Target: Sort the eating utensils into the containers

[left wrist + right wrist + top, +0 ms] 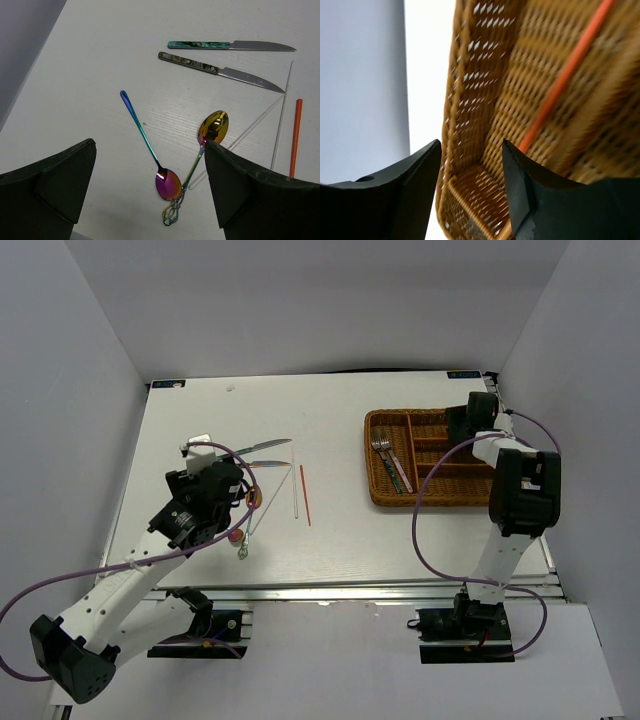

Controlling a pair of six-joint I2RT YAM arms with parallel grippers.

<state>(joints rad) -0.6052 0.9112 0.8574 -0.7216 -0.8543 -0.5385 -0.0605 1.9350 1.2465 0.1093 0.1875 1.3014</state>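
My left gripper (150,162) is open and hangs well above two small spoons on the table: a red-bowled spoon (167,184) with a blue-green handle and a gold spoon (213,126). Beyond them lie a green-handled knife (230,45), a dark-handled knife (220,71), two white chopsticks (281,115) and a red chopstick (296,137). My right gripper (471,145) is open and empty over the far end of the wicker tray (465,75). A red chopstick (565,75) lies in one slot there. Forks (390,462) lie in the tray's long section.
The tray (372,460) stands at the table's right, towards the back. The loose cutlery lies left of centre (268,464). Grey walls close in the table on the left, right and back.
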